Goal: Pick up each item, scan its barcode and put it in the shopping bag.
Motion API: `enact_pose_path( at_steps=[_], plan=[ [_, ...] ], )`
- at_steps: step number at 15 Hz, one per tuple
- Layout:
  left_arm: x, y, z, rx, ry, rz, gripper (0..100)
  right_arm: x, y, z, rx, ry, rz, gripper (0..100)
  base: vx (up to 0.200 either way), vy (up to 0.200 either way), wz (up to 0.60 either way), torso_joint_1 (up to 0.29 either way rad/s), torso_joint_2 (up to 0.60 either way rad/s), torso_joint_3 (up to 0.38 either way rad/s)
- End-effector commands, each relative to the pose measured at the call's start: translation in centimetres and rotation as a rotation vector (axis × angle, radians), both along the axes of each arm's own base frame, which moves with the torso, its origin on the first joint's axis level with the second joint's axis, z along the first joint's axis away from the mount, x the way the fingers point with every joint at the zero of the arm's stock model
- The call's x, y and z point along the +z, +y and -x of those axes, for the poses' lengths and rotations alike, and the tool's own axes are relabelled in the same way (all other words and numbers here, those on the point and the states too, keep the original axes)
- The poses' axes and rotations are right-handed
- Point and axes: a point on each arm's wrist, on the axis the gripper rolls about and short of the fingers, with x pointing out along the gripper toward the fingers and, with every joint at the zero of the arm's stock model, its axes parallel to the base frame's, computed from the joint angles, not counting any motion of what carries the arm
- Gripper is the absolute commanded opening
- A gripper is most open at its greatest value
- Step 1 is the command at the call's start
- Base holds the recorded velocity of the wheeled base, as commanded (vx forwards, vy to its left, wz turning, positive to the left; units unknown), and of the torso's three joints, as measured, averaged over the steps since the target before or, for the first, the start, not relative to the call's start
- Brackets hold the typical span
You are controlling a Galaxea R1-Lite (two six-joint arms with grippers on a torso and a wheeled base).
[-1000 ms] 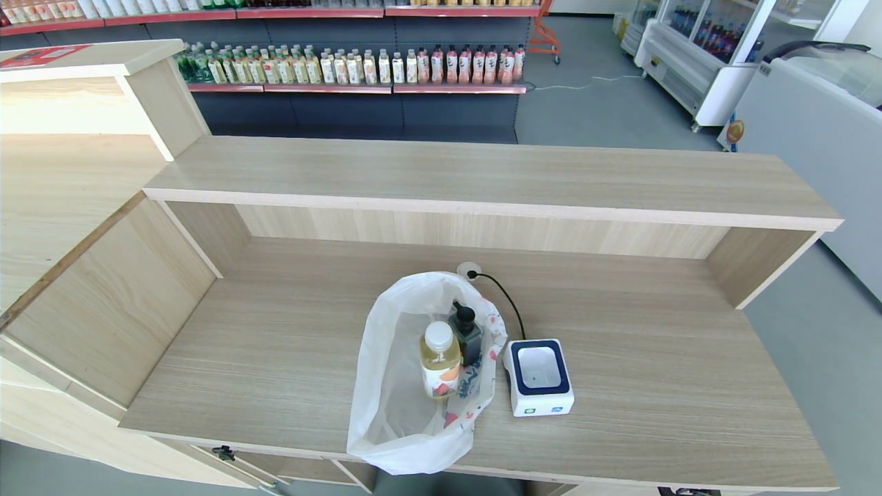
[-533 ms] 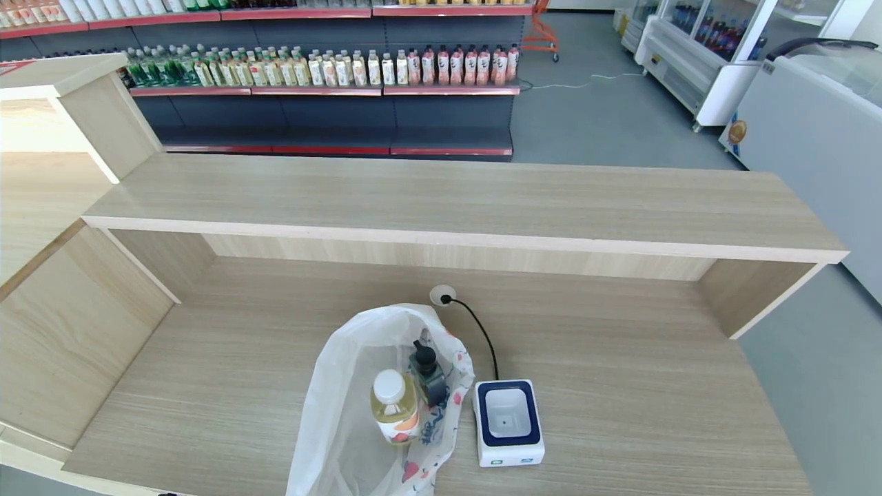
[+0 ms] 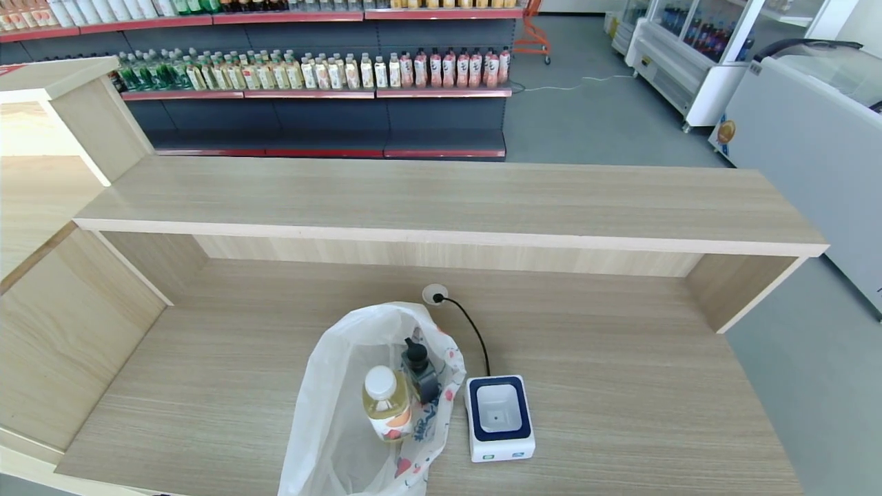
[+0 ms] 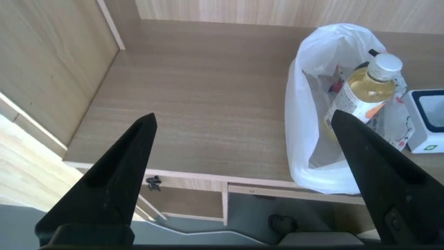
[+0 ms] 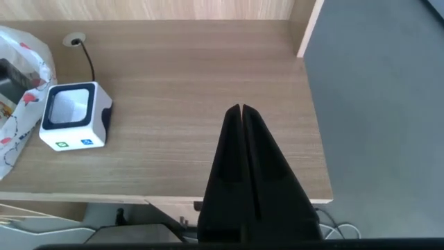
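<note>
A yellow drink bottle with a white cap and a dark pump bottle are seen standing inside the thin white plastic shopping bag, just beside the white and blue box scanner on the pale wooden counter. The left gripper is opened wide, with nothing held. The right gripper is closed tight on nothing. The job looks about done, so the floppy bag should not be bumped.

Retail shop, checkout area. A light wood-grain cashier counter faces dark metal shelving with red edges, stocked with rows of bottled drinks. White glass-door display coolers stand beyond. A white, blue-rimmed, box-shaped barcode scanner sits on the counter.
</note>
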Motion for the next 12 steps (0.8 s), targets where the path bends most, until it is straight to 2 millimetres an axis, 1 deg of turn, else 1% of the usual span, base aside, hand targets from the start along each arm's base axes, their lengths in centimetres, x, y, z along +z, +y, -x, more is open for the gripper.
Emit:
enact_pose_path(
  at_steps=[1,12],
  plan=[
    [-0.01,0.0,0.0,0.0,0.0,0.0,100,0.01,0.0,-0.03,0.0,0.003,0.001,0,0.0,0.0,0.0,0.0,0.0,0.0],
    [-0.01,0.0,0.0,0.0,0.0,0.0,100,0.01,0.0,-0.03,0.0,0.003,0.001,0,0.0,0.0,0.0,0.0,0.0,0.0]
  ],
)
